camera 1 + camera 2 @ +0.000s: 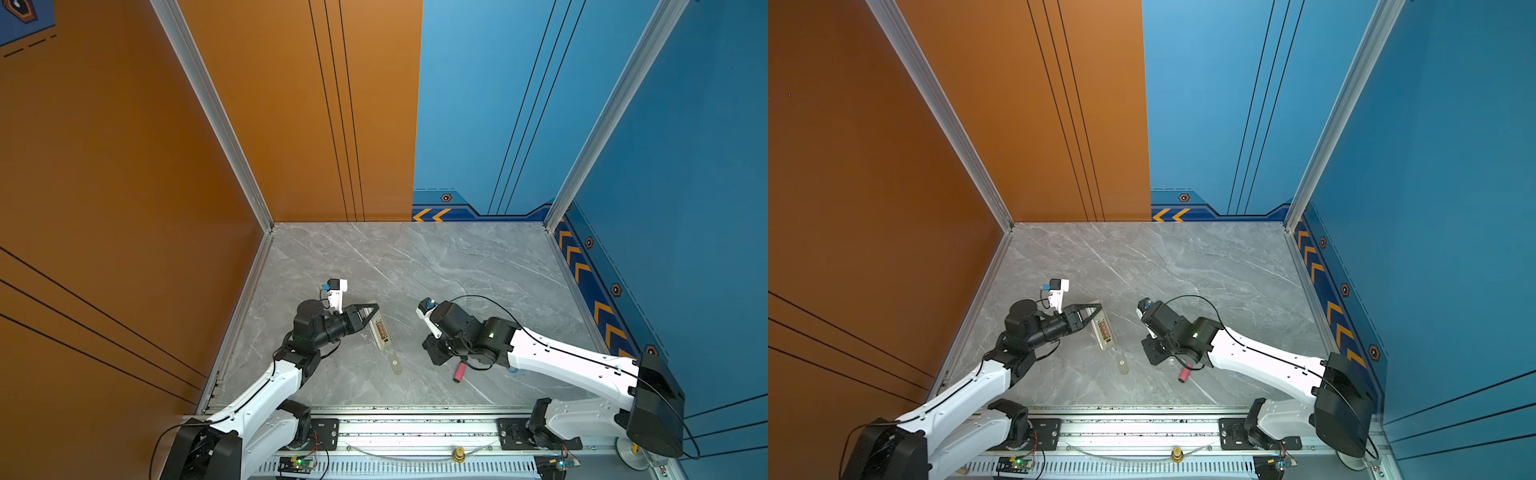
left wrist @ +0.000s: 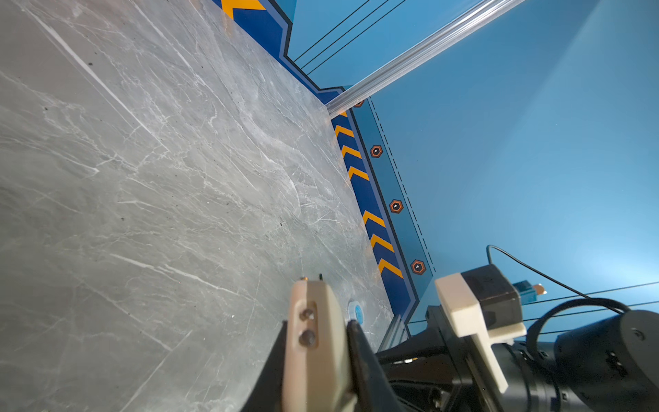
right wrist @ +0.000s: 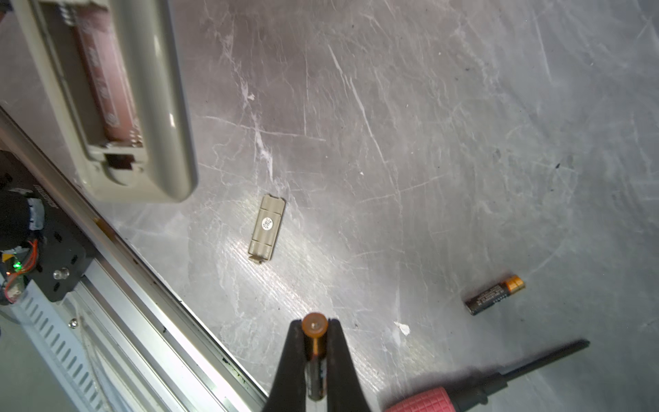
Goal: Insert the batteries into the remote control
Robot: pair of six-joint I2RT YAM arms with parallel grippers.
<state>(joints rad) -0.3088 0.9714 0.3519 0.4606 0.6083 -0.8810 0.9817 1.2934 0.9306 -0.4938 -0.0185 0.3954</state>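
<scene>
One battery [image 3: 315, 356] sits clamped in the right gripper [image 3: 315, 342] (another battery [image 3: 494, 294] lies nearby).

Two batteries show in the right wrist view — one [image 3: 315, 360] clamped between the jaws of the right gripper [image 3: 314, 333], one [image 3: 494, 294] lying loose on the table [image 3: 428, 142]. One remote control [image 3: 107, 96] is there, back side up, its battery bay open; whether the pinkish lining in the bay hides a further cell cannot be told. One small beige cover [image 3: 266, 229] lies on the table on its own. One screwdriver [image 3: 474, 387] with a pink handle lies beside the loose battery. Two robot arms work the scene — hence two grippers, the left gripper [image 1: 374, 309] pinching the far end of the remote.
</scene>
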